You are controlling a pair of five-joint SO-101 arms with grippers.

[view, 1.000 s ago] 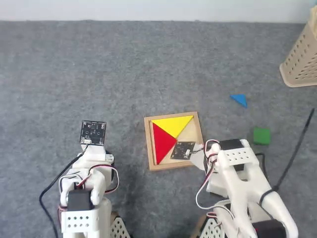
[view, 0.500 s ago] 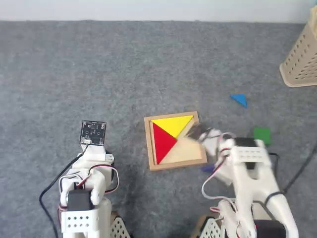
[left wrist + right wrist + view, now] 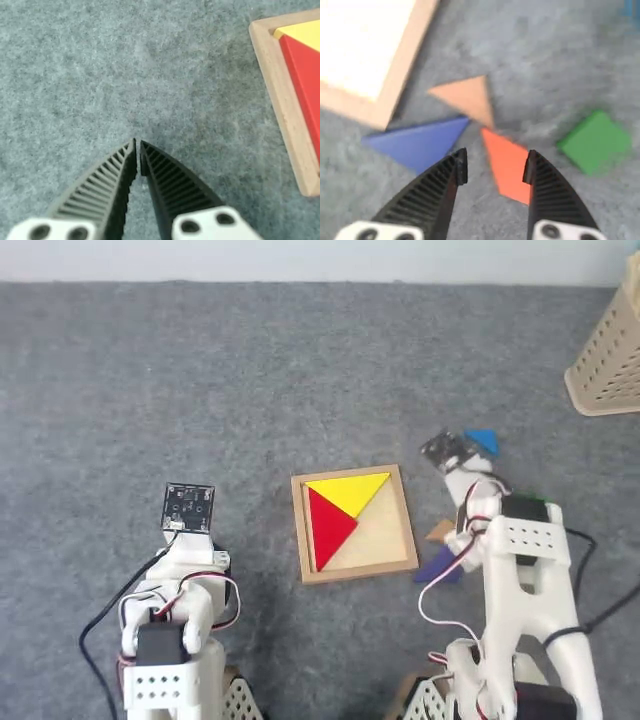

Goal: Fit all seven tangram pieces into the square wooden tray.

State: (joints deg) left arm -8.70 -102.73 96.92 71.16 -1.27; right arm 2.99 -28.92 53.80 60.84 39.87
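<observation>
Well, right gripper hangs open over the loose pieces

Its jaws are spread, and the right gripper holds nothing as it hangs above an orange parallelogram on the grey carpet. Just beside that piece lie a tan triangle and a dark blue triangle, with a green square near on the other side. All four are outside the wooden tray, close to its edge. Inside the tray a yellow triangle and a red triangle lie flat, touching along one side, and the rest of the floor is bare wood. A small blue triangle lies farther off. The left gripper is pressed closed on nothing, low over the carpet beside the tray's other side. A slotted beige basket stands well apart.
</observation>
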